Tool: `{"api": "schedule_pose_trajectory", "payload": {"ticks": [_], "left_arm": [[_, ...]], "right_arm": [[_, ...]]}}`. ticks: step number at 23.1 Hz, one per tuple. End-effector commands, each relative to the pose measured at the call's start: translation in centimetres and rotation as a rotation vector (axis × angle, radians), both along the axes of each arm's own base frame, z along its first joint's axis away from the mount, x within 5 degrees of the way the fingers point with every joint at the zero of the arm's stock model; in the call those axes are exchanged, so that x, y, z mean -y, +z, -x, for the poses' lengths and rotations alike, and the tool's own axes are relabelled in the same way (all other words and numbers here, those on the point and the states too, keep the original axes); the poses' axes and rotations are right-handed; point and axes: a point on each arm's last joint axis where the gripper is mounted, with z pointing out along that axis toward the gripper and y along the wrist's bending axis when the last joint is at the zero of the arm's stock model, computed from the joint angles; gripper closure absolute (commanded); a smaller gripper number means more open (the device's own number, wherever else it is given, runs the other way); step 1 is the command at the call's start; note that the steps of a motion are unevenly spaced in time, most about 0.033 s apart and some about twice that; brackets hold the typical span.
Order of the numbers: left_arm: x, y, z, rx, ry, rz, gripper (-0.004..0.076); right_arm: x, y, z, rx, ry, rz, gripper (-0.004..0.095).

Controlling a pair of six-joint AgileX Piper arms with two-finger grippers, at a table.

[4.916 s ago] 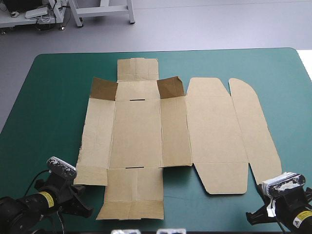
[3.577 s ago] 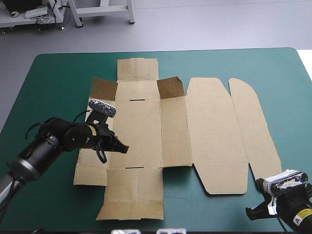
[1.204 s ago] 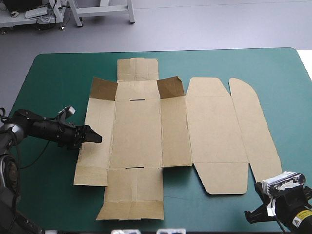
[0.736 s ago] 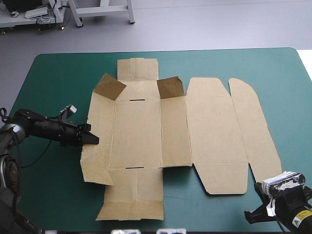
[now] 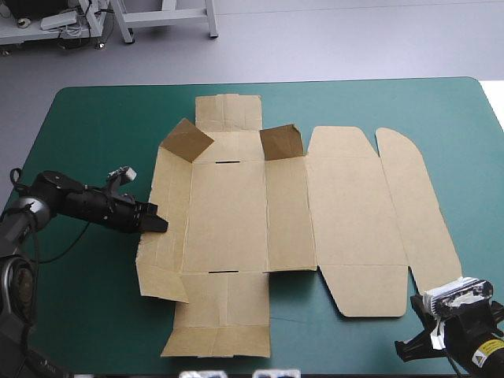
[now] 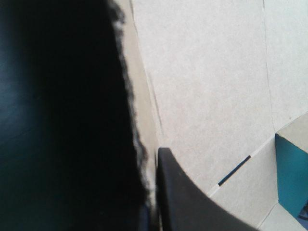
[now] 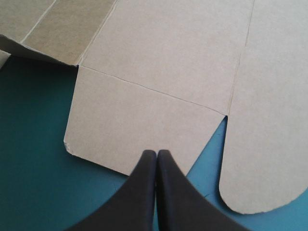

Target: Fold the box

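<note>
Currently the black-fingered left hand (image 5: 156,225) grips the partly raised left wall of the brown board box (image 5: 346,213), spread on the teal-green desk (image 5: 87,126); right hand (image 7: 156,156) closed, empty. Next, presumably: stand the wall upright.

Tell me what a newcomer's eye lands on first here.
The brown box, a big cut sheet, lies spread across the teal-green table. The left end effector is shut on its left panel's edge, that panel tilted up, corner flaps raised. The right end effector sits shut near the table's near right corner.
</note>
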Motion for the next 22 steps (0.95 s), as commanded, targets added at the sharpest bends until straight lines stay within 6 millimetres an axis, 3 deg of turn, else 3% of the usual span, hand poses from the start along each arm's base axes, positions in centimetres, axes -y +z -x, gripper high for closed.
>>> {"api": "schedule_pose_trajectory", "payload": {"ticks": [1, 11, 16, 19, 22], "left_arm": [[2.4, 3.5, -0.2, 0.106, -0.09, -0.013, 0.0733], [8.6, 12.1, -1.6, 0.394, -0.352, -0.257, 0.0733], [13.4, 17.7, -1.3, 0.737, -0.54, -0.617, 0.0733], [16.4, 19.8, -0.8, 0.977, -0.612, -0.799, 0.0733], [19.0, 20.4, 0.3, 1.108, -0.689, -0.873, 0.0733]], "right_arm": [[-0.1, 1.1, -0.4, 0.071, -0.005, -0.021, 0.0921], [-0.1, 1.3, -0.4, 0.077, -0.017, -0.05, 0.0921], [-0.1, 1.9, -0.6, 0.11, -0.059, -0.112, 0.0921], [0.2, 4.1, -0.2, 0.189, -0.07, -0.109, 0.0921], [1.1, 6.4, 0.3, 0.267, -0.159, -0.1, 0.0921]]}}
